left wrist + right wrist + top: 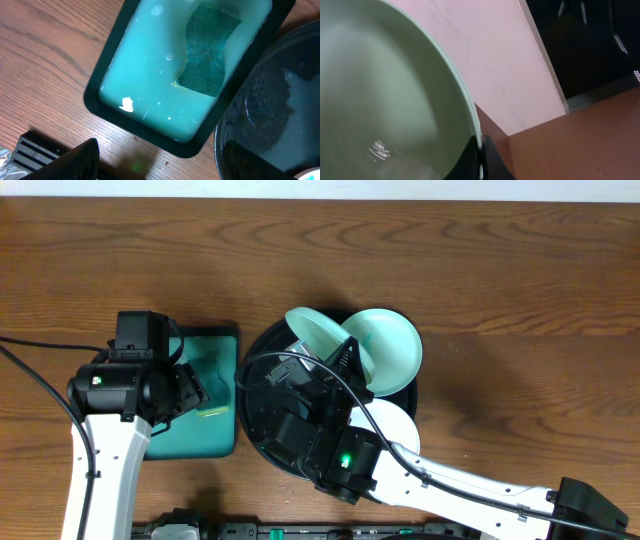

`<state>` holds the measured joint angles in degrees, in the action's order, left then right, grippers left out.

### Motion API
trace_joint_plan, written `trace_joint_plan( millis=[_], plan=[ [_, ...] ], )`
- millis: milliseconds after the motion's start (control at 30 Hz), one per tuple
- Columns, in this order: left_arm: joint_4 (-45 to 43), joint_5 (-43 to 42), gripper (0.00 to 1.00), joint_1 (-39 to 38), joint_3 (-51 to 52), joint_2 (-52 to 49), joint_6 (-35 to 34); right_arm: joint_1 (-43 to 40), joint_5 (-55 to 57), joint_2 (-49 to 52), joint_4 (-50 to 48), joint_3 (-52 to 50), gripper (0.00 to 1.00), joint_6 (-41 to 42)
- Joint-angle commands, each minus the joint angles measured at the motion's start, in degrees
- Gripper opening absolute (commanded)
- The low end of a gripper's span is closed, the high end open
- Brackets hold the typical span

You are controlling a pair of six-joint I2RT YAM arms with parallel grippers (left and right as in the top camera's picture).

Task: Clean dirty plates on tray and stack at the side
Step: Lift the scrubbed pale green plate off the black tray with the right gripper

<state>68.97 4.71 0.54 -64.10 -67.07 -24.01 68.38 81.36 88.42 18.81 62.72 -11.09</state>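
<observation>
The round black tray (262, 345) sits mid-table. On it lie a flat mint plate (392, 345) and a white plate (388, 423), the latter partly under my right arm. A second mint plate (312, 328) is tilted up on edge over the tray's far left. My right gripper (342, 356) is shut on its rim. In the right wrist view the rim (465, 100) is pinched between the fingers of the gripper (482, 150). My left gripper (190, 390) hovers open over the teal tray, left of the black tray (260, 95), holding nothing (162, 162).
The rectangular teal tray (222, 340) with a dark rim lies left of the black tray. In the left wrist view it holds pale liquid (150, 65) and a dark green sponge (207, 50). Cables cross the left edge of the wooden table (500, 270).
</observation>
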Motion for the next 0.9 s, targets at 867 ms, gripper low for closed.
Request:
trace_joint_plan(
  millis=[867],
  plan=[
    [0.2, 0.9, 0.79, 0.0, 0.1, -0.3, -0.3, -3.0, -28.3, -1.2, 8.0, 0.7, 0.01, 22.0]
  ],
)
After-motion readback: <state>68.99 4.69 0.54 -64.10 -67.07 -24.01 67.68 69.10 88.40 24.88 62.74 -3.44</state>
